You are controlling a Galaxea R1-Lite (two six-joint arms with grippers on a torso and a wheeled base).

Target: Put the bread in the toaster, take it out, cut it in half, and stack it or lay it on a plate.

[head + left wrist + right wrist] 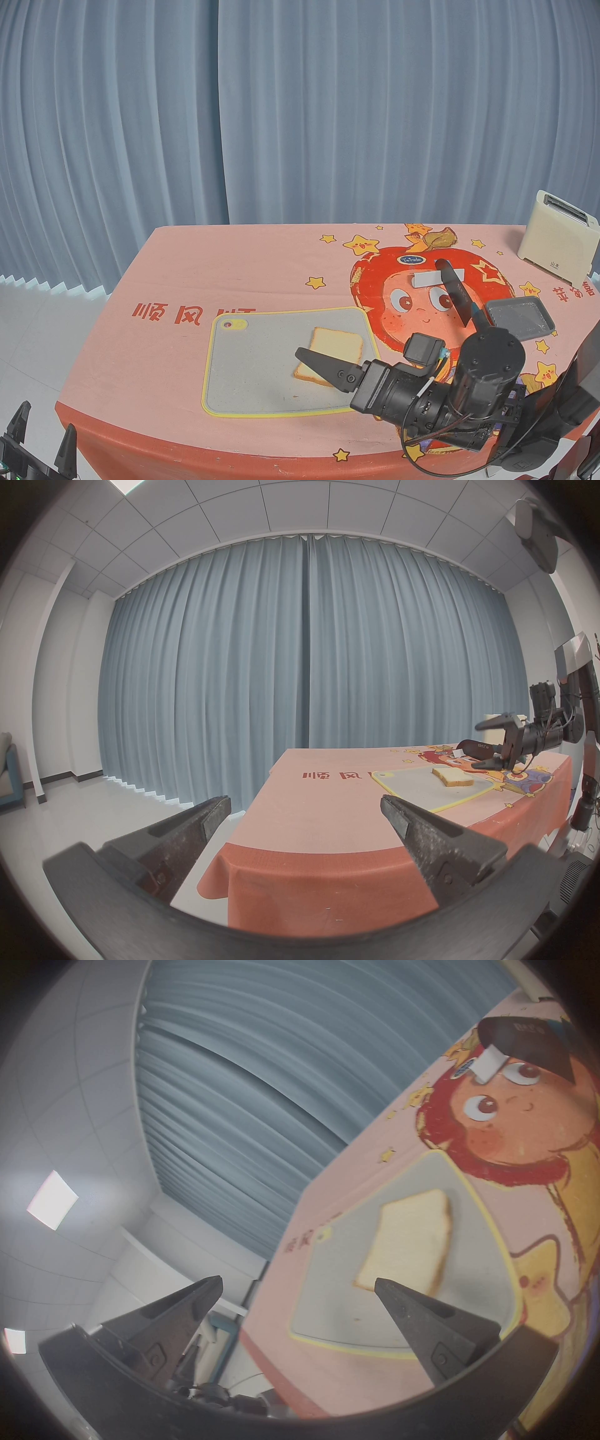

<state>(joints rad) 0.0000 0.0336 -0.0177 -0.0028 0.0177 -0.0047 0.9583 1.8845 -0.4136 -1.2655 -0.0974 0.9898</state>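
**L gripper** (42, 431): off the near-left corner of the table (187, 275), jaws wide apart, holding nothing. No hazard noted.

**R gripper** (312, 365): rolled on its side, jaws apart, empty, at the near-right edge of the bread (334, 350). In the head view the upper finger overlaps the slice. Can't tell whether the lower one touches the board (262, 369); poss. just above it.

**Bread:** lies flat on the right half of the board, whole, uncut, pale.

**Risks, near to far:**
1. Flat slice, sideways jaws: the lower finger may fail to get under & just shove the bread across the board, or drag the board w/ it.
2. Soft crumb: a hard squeeze could crush or tear a corner.
3. Knife (456, 290) lies beyond the R arm, btwn board & plate (520, 317), near the wrist. A swing to the far right could knock it.
4. Toaster (558, 237) sits at the table's far-right corner and has a narrow slot. A tilted slice may catch the rim & drop.
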